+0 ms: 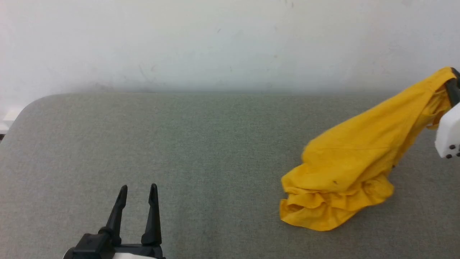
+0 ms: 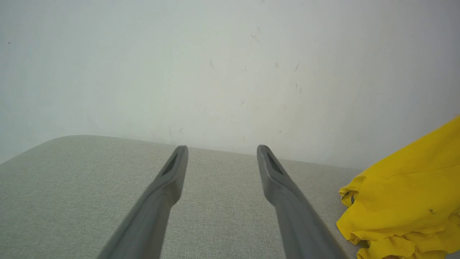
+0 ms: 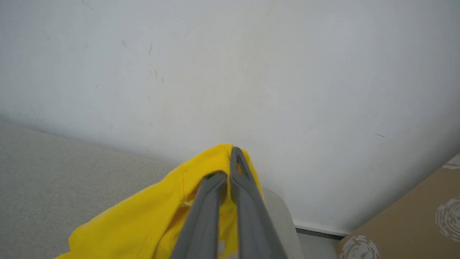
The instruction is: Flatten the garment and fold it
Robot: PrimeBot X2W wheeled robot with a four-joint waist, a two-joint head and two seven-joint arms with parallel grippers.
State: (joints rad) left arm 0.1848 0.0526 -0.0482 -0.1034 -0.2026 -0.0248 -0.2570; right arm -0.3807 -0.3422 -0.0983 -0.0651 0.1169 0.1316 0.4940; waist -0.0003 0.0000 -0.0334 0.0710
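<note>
- grey padded surface; garment heaped at our right, one edge lifted.
- right gripper pinched on that edge; left gripper wide, empty.
- we judge it light, limp; take a free hem corner.

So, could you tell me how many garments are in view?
1: the yellow garment at the right of the grey fabric surface, one end lifted by the shut right gripper, the rest bunched below. Another could hide beneath it.
</note>
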